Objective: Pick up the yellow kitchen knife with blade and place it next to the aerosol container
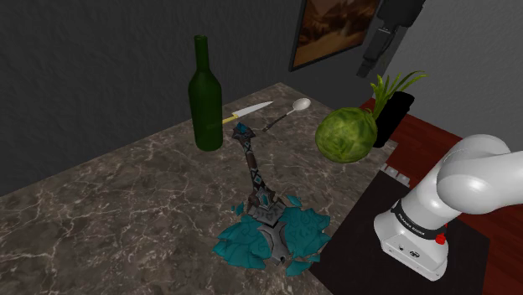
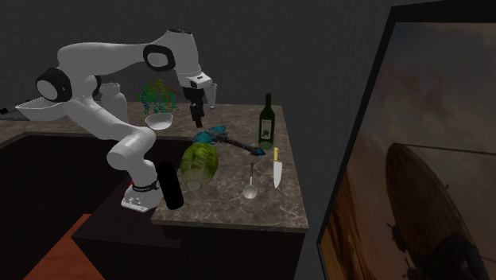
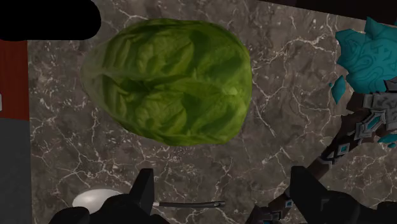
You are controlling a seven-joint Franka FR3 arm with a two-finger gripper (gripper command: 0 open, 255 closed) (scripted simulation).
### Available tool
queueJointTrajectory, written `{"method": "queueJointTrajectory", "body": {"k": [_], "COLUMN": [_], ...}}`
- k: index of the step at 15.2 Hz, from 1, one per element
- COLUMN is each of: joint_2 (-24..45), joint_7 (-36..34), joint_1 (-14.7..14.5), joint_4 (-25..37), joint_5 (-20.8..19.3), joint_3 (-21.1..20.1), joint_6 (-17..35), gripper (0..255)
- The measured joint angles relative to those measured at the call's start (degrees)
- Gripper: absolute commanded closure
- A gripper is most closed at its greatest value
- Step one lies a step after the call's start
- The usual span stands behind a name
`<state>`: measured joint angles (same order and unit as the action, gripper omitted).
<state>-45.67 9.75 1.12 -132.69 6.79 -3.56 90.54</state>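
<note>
One yellow-handled knife (image 1: 248, 111), well apart from end effector (image 3: 224, 186) (fingers spread, empty), above cabbage (image 3: 172, 79)

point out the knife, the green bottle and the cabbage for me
knife (image 1: 250, 111): shoulder view, on the blade, just past the yellow handle
green bottle (image 1: 205, 100): shoulder view, on the upper body below the neck
cabbage (image 1: 345, 134): shoulder view, middle of the leafy head

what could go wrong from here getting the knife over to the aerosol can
The knife lies right by the tall bottle and the spoon; the open fingers could tip the bottle or catch the spoon. The cabbage sits beside the black can; a low carry may bump it.
</note>
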Motion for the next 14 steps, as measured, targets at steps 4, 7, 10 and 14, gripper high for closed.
{"method": "queueJointTrajectory", "body": {"k": [4, 7, 10, 14], "joint_2": [2.4, 6.5, 11.5, 19.7], "joint_7": [5.4, 12.8, 21.6, 32.2], "joint_1": [-0.9, -2.5, -4.1, -7.2], "joint_4": [-1.4, -2.1, -2.1, -0.4], "joint_5": [-0.2, 0.2, 0.8, 3.8], "joint_3": [2.7, 5.9, 9.9, 13.6], "joint_6": [4.0, 9.2, 14.2, 20.2], "gripper": [0, 0, 0, 0]}}
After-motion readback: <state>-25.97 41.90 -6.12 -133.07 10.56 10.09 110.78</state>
